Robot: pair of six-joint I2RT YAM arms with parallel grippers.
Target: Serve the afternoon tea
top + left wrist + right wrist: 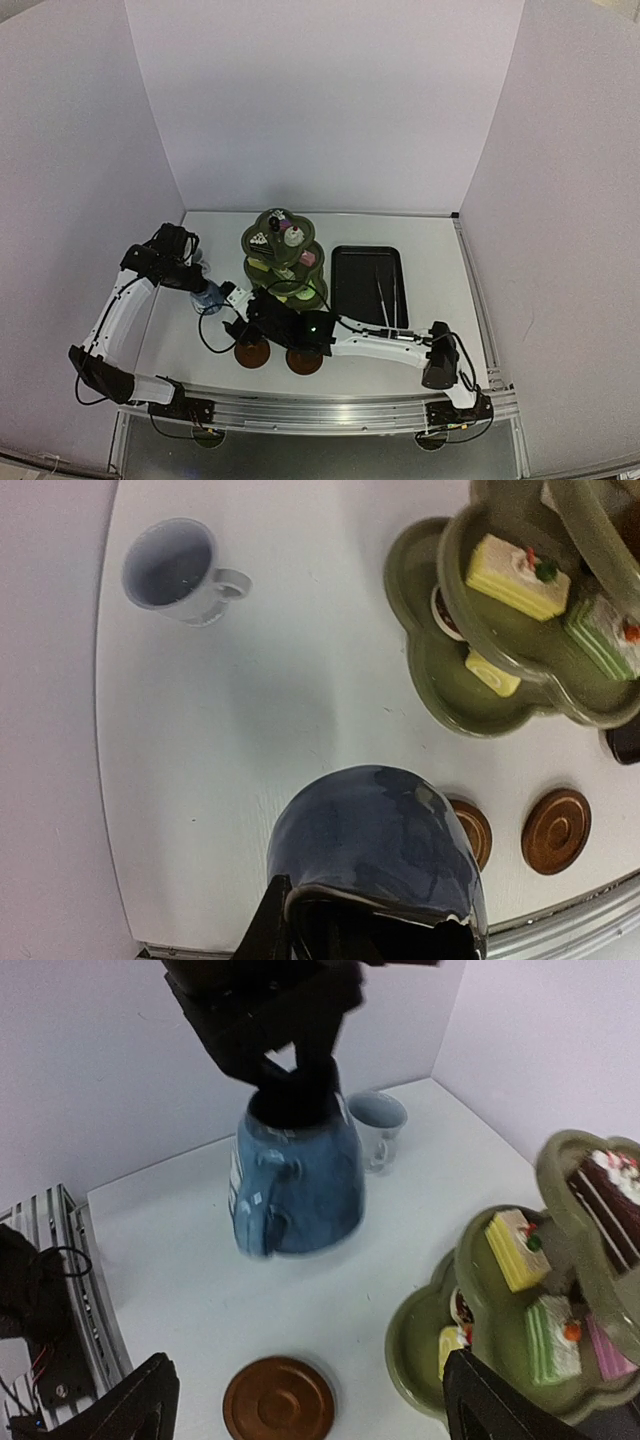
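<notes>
The left gripper (295, 1085) comes down from above, its jaws pressed together on the top rim of the small dark-blue pot (300, 1185). The pot is slightly tilted over the left part of the white bench (250, 710). Blur in the right wrist view makes it impossible to tell whether its base touches the bench. The white mug (175, 568) stands upright just behind the pot, near the back left corner, its handle towards the stand.

The right gripper (305, 1385) reaches across the front of the bench with its jaws spread wide and holding nothing. One brown coaster (278, 1400) lies flat on the bench below the gap between them. A second coaster (556, 830) lies just beside it near the front edge.

The olive-green three-tier stand (283, 255) stands mid-bench with small cakes (518, 1248) on its tiers. To its right lies a black tray (352, 285) carrying thin metal tongs (388, 295).
</notes>
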